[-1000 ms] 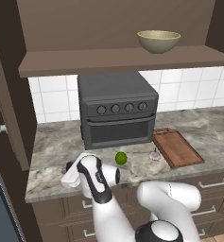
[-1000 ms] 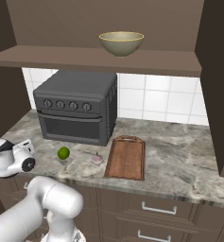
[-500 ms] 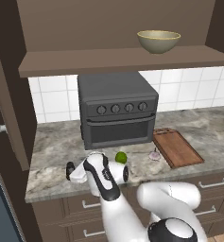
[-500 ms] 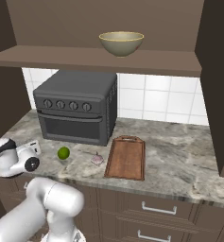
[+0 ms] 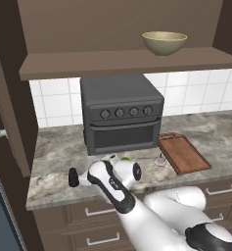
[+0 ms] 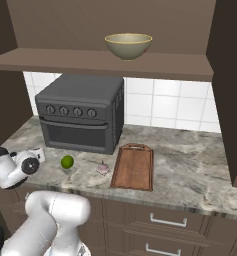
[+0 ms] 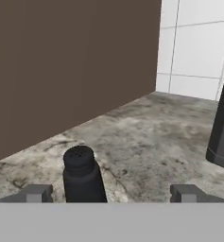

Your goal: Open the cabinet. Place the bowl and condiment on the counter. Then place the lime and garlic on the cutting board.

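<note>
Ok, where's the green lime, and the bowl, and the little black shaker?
lime point(image 6: 67, 161), right base view, middle of its green skin.
bowl point(image 6: 128, 47), right base view, front of its outer wall.
condiment point(image 7: 82, 177), hand view, front of its dark body below the rounded top.

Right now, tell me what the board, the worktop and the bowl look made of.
Cutting board: looks like wood, reddish-brown with a darker rim, matte.
Counter: looks like stone, grey-beige with marbled veining and a thick edge.
Bowl: perhaps glazed ceramic, smooth pale olive-beige; the look leaves it open.
</note>
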